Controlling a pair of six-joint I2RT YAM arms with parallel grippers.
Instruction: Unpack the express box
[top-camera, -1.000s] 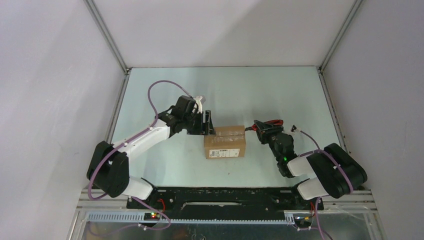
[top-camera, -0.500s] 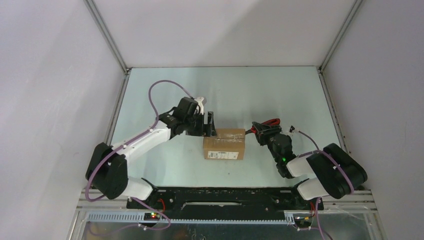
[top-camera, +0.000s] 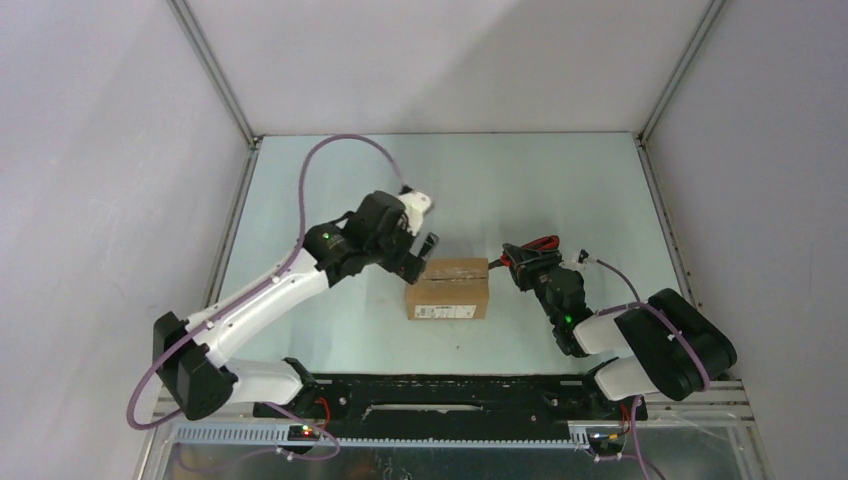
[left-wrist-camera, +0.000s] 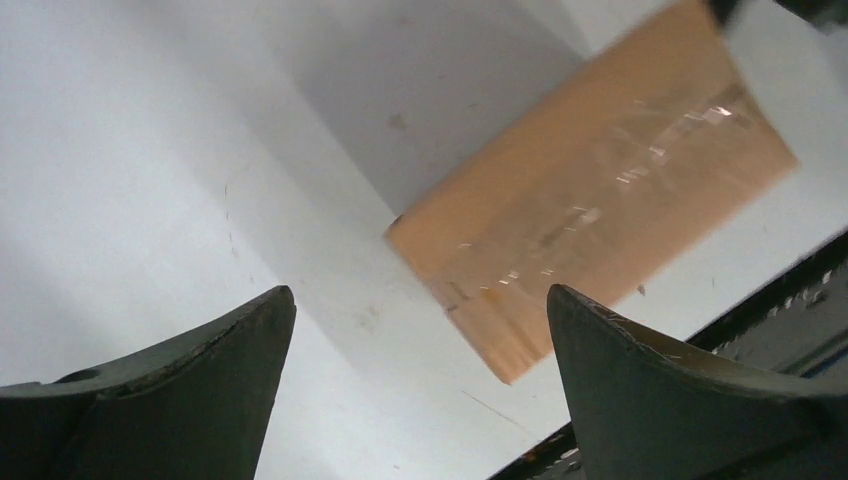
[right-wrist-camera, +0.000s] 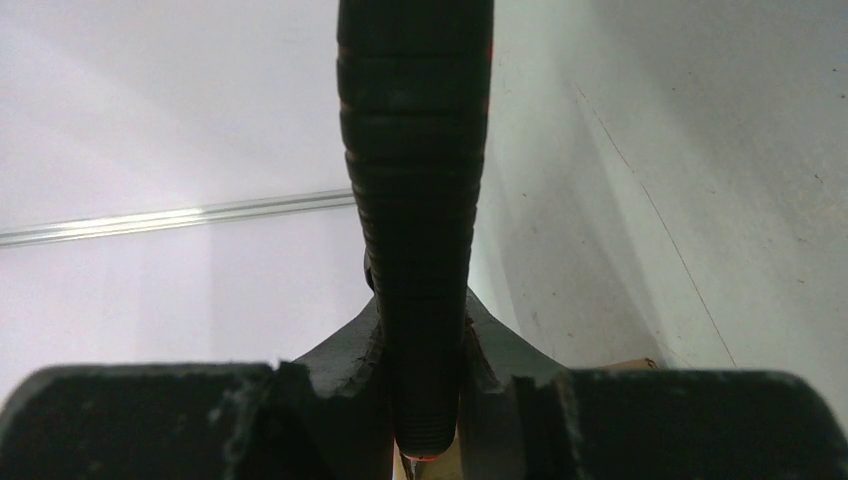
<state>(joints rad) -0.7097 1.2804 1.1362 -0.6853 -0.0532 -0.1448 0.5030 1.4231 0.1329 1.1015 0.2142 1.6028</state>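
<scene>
At the middle of the table (top-camera: 330, 330) you have the express box (top-camera: 448, 288) sitting flat, flaps closed. Its white label (top-camera: 446, 310) faces 6 o'clock, toward the arm bases. Your left gripper (top-camera: 420, 255) hangs off the box's 10 o'clock corner with its jaws spread wide and nothing between them. In the left wrist view that gripper (left-wrist-camera: 420, 300) looks down on the taped top of the box (left-wrist-camera: 600, 200), and one box corner sits in the gap between the fingers (left-wrist-camera: 200, 370), clear of both. Your right gripper (top-camera: 525, 262) sits just off the box's 3 o'clock edge, clamped on the utility knife (top-camera: 535, 247). The right wrist view shows the knife's ribbed black handle (right-wrist-camera: 415, 200) pinched between the fingers. Whether the knife touches the cardboard, you cannot tell. Toward 12 o'clock the table runs bare to the back wall (top-camera: 440, 60). At 6 o'clock only a narrower strip separates the box from the base rail (top-camera: 440, 385).
</scene>
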